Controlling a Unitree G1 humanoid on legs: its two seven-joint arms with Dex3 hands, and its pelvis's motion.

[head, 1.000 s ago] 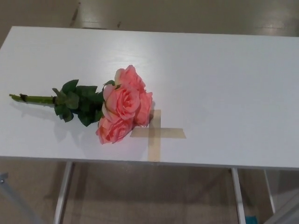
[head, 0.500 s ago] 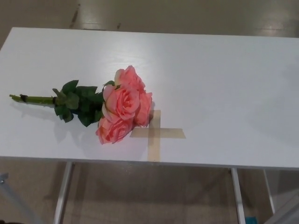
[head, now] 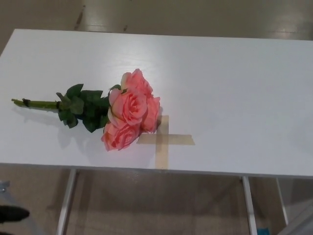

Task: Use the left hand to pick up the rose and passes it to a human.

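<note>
I'm seeing the pink, soft-petalled rose [head: 129,111] lying flat on the smooth white table [head: 234,83] — blooms touching the tan tape cross [head: 163,140], green stem pointing left of it. A dark shape [head: 12,213] is peeking in bottom-left — my left gripper. My right hand isn't showing.

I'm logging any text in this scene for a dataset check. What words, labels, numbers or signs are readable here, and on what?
None: no readable text anywhere.
The only mark is a plain tape cross on the white table, beside the rose; it carries no writing.
</note>
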